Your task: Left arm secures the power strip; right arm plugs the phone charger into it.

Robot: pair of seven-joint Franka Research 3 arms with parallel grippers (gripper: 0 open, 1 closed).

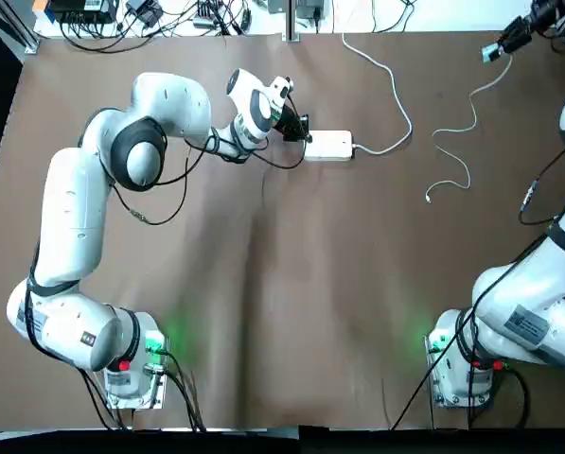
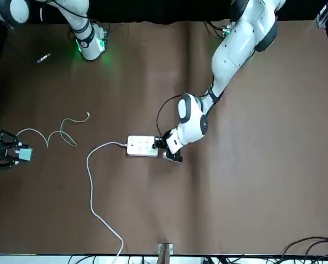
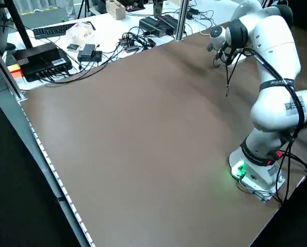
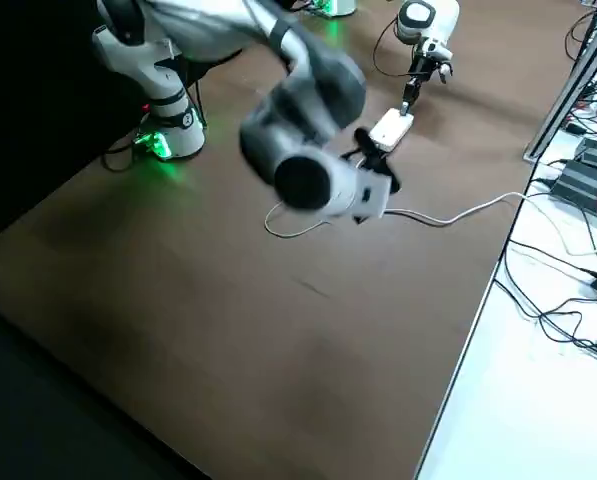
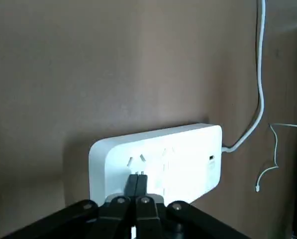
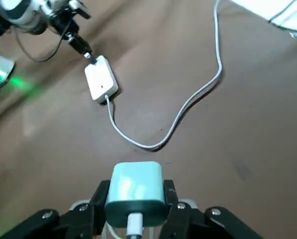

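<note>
The white power strip [image 1: 327,145] lies flat at the table's far middle, its thick white cord [image 1: 393,87] running off to the far edge. My left gripper [image 1: 302,133] is shut, and its joined fingertips [image 5: 137,180] press down on the strip's [image 5: 188,154] near end beside the sockets. My right gripper [image 1: 503,44] hangs at the far right, well away from the strip, and is shut on the teal phone charger [image 6: 136,188]. The charger's thin white cable [image 1: 464,121] trails in loops over the table. In the front view the strip [image 2: 142,146] and the charger [image 2: 24,154] are far apart.
A white bench with black boxes and cables [image 1: 150,14] borders the far edge. A small connector [image 2: 43,58] hangs on the right arm's own cable. Brown tabletop stretches between the two bases [image 1: 291,312].
</note>
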